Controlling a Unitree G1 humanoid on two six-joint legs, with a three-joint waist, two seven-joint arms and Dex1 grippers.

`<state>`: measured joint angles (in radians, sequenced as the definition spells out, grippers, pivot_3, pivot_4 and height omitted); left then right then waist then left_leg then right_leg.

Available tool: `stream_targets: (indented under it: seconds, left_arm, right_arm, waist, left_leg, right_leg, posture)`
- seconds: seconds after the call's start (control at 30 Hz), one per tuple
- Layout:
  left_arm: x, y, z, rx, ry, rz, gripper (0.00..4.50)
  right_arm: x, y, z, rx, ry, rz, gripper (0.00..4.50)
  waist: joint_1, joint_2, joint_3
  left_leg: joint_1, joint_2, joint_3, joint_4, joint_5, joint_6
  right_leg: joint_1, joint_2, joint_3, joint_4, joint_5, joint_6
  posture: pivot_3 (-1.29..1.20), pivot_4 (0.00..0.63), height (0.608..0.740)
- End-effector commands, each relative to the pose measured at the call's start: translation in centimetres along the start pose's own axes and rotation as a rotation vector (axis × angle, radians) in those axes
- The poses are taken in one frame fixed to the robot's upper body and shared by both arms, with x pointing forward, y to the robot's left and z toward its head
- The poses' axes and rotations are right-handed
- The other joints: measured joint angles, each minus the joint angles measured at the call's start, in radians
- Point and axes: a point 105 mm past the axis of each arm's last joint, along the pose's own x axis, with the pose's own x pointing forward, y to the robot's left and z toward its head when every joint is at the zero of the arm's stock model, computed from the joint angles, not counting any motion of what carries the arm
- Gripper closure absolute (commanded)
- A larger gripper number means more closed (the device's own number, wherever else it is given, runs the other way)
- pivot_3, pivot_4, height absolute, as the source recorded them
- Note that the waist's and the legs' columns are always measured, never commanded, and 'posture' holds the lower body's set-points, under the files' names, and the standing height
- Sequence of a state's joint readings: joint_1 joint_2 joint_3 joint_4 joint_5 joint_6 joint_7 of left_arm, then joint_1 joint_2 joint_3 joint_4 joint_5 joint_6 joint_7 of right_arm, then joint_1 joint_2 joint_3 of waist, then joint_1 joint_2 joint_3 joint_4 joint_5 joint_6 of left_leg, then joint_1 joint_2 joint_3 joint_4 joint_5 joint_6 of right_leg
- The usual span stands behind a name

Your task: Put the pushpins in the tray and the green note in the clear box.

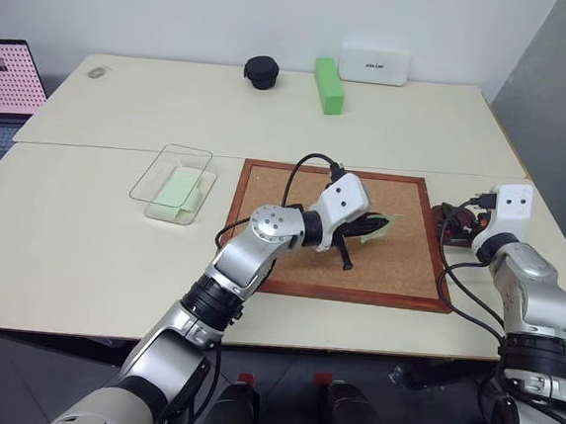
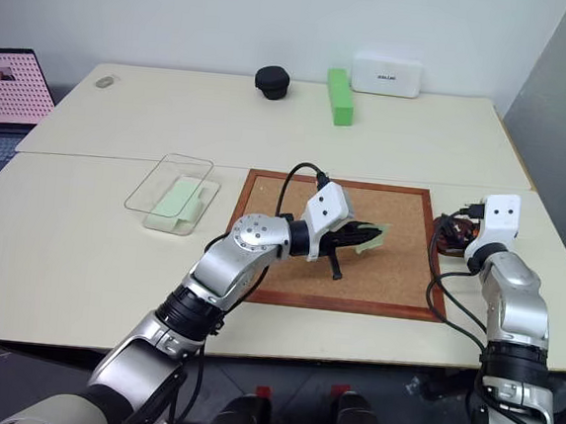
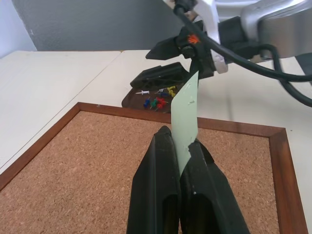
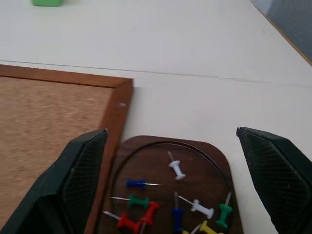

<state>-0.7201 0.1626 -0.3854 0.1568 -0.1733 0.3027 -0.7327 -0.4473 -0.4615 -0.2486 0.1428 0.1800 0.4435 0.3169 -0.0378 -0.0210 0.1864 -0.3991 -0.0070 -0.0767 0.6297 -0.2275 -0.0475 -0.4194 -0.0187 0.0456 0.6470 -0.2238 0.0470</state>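
So the green note point(image 3: 185, 113) is basically a feather: thin, floppy paper that'll flutter or fold if the arm swings fast, and it can slide out of a pinch pretty easily. Best hold on something like that is by one edge, with a good bite of paper between the pads, and that's how it sits now. The left claw point(image 3: 181, 146) is pressed together on the note's lower edge, and the slip sticks up from the fingertips over the corkboard point(image 1: 397, 272), clear of the cork as far as I can tell. The clear box point(image 1: 157, 183) is well off to the robot's left on the bench point(image 1: 82, 244), with something pale green already lying in it, so I'd guess a slow carry across is what this needs. The right claw point(image 4: 173, 180) is spread wide and holding nothing, hovering just over the tray point(image 4: 222, 161), which sits right beside the corkboard's frame. The pushpins point(image 4: 165, 204) are in that tray, a loose pile of red, blue, green, white and yellow. Those are tiny, hard and slick, a total pain to pinch.
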Motion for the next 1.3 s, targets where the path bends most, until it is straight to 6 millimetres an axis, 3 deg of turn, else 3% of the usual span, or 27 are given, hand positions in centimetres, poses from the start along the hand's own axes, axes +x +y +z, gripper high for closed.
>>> stream_targets:
  seconds: [0.03,0.17,0.33,0.43,0.57,0.7,0.8,1.1,1.2,1.3]
  left_arm:
    - [-0.8,1.9,1.5,-0.023,-0.042,0.085,4.50]
    - [-3.2,5.6,1.8,-0.095,-0.069,0.298,4.50]
    - [-6.9,9.4,1.9,-0.139,-0.077,0.573,4.50]
    - [-11.6,12.6,1.2,-0.091,-0.030,0.859,4.50]
    - [-17.3,14.7,1.5,-0.041,-0.021,1.172,4.50]
    - [-21.5,14.9,-0.1,-0.046,0.047,1.395,4.50]
    - [-23.0,14.8,-2.1,-0.149,0.088,1.473,4.50]
    - [-24.5,14.6,-4.6,-0.254,0.142,1.526,4.50]
    - [-24.8,14.6,-5.4,-0.350,0.129,1.556,3.99]
    - [-24.6,14.8,-5.1,-0.334,0.123,1.546,3.41]
  right_arm:
    - [-1.3,1.7,3.7,-0.061,-0.144,0.089,0.01]
    - [-3.8,5.8,6.3,-0.106,-0.286,0.284,0.01]
    - [-6.2,10.4,8.1,-0.053,-0.367,0.480,0.01]
    - [-7.9,13.8,9.5,0.044,-0.401,0.645,0.01]
    - [-9.9,16.7,10.3,0.102,-0.418,0.819,0.01]
    - [-10.4,17.5,10.3,0.095,-0.415,0.877,0.01]
    - [-10.4,17.8,10.4,0.098,-0.420,0.902,0.01]
    - [-10.2,17.6,10.3,0.098,-0.431,0.924,0.01]
    - [-10.2,17.7,10.1,0.083,-0.431,0.924,0.00]
    - [-10.1,17.7,10.0,0.072,-0.431,0.914,0.00]
  waist:
    - [-0.001,0.000,0.000]
    - [-0.003,0.000,0.000]
    - [-0.004,0.000,0.000]
    - [-0.003,0.000,0.000]
    - [-0.003,0.000,0.000]
    - [0.009,0.000,0.000]
    - [0.013,0.000,0.000]
    - [0.010,-0.001,0.000]
    - [0.010,-0.001,0.000]
    - [0.009,-0.001,0.000]
  left_leg:
    - [0.000,0.000,0.000,0.000,0.000,0.000]
    - [0.000,0.000,0.000,0.000,0.000,0.000]
    - [0.000,0.000,-0.001,0.000,0.000,0.000]
    - [0.000,0.001,-0.002,0.001,0.000,0.000]
    - [0.001,0.001,-0.002,0.000,0.000,0.000]
    - [0.000,0.000,-0.002,0.001,0.000,0.000]
    - [0.000,-0.001,-0.003,0.001,0.000,0.000]
    - [0.000,0.000,-0.003,0.001,0.000,0.000]
    - [0.000,0.000,-0.003,0.001,0.000,0.000]
    - [0.000,0.000,-0.003,0.001,0.000,0.000]
  right_leg:
    - [0.000,0.000,0.000,0.000,0.000,0.000]
    - [0.000,0.000,0.000,0.000,0.000,0.000]
    - [0.000,0.000,0.000,0.000,0.000,0.000]
    - [0.000,0.000,-0.001,0.000,0.000,0.000]
    - [0.000,0.000,-0.002,0.001,0.000,0.000]
    - [0.000,-0.001,-0.002,0.000,0.000,0.000]
    - [0.001,-0.002,-0.003,0.000,0.000,0.000]
    - [0.001,-0.001,-0.003,0.000,0.000,0.000]
    - [0.001,-0.001,-0.003,0.001,0.000,0.000]
    - [0.001,-0.001,-0.003,0.001,0.000,0.000]
  posture:
    - [0.00,0.150,0.740]
    - [0.00,0.150,0.740]
    - [0.00,0.150,0.740]
    - [0.00,0.150,0.740]
    - [0.00,0.150,0.740]
    - [0.00,0.150,0.740]
    - [0.00,0.150,0.740]
    - [0.00,0.150,0.740]
    - [0.00,0.150,0.740]
    - [0.00,0.150,0.740]
